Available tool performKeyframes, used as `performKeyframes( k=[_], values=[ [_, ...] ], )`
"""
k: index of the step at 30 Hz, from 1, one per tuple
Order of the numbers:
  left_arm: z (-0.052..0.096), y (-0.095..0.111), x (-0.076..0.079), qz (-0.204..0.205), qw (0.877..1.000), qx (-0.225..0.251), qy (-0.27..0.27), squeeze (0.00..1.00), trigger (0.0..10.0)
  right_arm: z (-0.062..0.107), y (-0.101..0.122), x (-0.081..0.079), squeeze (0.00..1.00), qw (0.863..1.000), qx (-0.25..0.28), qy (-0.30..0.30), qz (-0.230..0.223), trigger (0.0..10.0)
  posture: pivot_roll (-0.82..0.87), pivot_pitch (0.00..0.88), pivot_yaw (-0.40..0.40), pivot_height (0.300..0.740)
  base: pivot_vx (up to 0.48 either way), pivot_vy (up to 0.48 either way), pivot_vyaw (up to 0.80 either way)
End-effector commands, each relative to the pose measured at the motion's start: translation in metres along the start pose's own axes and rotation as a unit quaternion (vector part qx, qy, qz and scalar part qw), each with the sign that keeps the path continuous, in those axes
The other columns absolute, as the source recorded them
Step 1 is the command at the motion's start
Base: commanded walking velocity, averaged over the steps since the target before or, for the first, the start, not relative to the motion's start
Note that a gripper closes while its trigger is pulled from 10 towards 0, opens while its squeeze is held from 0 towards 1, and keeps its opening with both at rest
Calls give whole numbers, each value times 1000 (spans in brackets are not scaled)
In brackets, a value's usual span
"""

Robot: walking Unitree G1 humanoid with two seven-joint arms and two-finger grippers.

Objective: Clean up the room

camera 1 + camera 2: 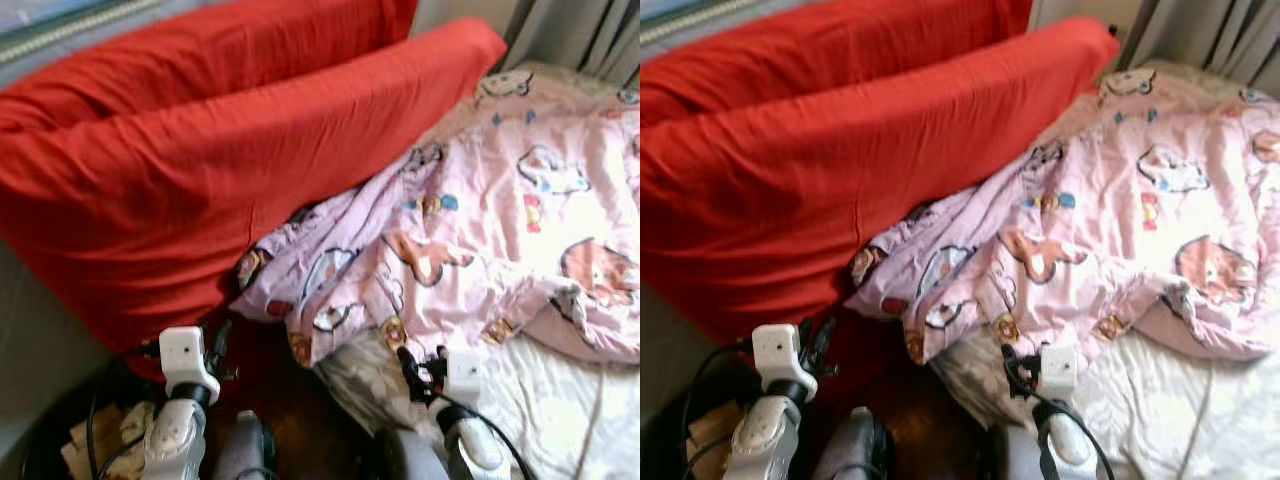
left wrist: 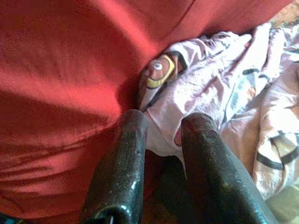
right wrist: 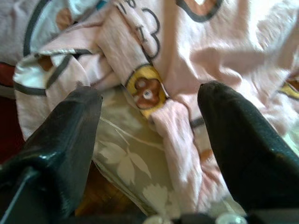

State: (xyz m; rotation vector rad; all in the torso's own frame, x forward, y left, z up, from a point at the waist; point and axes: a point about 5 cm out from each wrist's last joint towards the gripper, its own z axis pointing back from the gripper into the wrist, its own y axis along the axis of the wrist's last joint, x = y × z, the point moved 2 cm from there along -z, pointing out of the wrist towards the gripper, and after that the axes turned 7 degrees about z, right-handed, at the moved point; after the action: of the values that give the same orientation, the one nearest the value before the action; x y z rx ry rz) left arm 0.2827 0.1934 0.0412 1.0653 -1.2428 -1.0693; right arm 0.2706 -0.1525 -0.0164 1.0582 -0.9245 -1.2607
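**Bed still unmade; both grippers poised at the quilt's edge**

The pink quilt (image 1: 470,220) lay crumpled across the bed, its near edge bunched against the red cushion (image 1: 200,170) and hanging over the leaf-print sheet (image 3: 126,168). My right gripper (image 3: 149,112) stood open, its fingers either side of a fold in that edge, holding nothing. My left gripper (image 2: 161,135) was also open and empty, pointed at the corner beside the cushion. By my judgement nothing was yet tidied: grasping, spreading and smoothing all remained.

Quilt (image 1: 480,230) corner against red cushion (image 1: 200,180).
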Motion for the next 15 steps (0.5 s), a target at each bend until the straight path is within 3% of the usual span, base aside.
performKeyframes(
  k=[1,15],
  values=[
    [1,-4,-1,2,1000,-13,3,0,10000,3,-5,1,0,1000,-12,-4,-1,10000,41,223,-6,647,0,0,0],
    [0,-5,2,5,1000,-18,0,0,10000,-1,-14,5,0,999,-51,-8,5,10000,42,227,-3,647,0,0,0]
  ],
)
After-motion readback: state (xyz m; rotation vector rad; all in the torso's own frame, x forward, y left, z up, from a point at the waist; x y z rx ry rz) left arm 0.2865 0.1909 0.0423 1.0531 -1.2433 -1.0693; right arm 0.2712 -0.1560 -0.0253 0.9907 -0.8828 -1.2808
